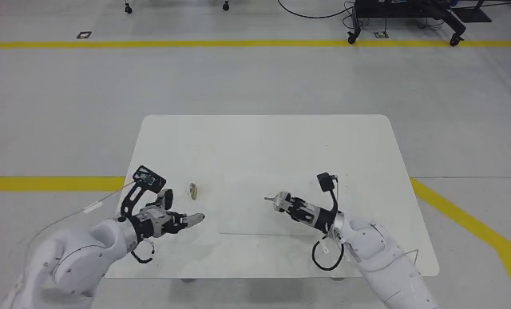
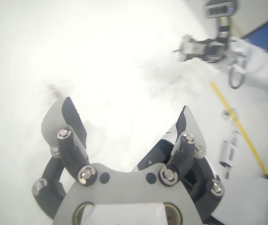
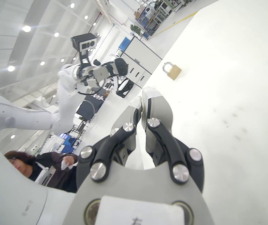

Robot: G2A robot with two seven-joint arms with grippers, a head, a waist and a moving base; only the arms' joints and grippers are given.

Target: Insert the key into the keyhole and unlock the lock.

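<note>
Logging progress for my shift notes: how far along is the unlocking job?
Done: the right gripper is shut on the small metal key. In hand: the open left gripper hangs near the brass padlock with a steel shackle, not touching it. Left: steadying the padlock, inserting the key, turning it.

So a white rounded-corner table (image 1: 319, 141) is being used as the surface here, and one small brass padlock (image 1: 192, 189) is standing upright on it, toward the robot's left side.
</note>
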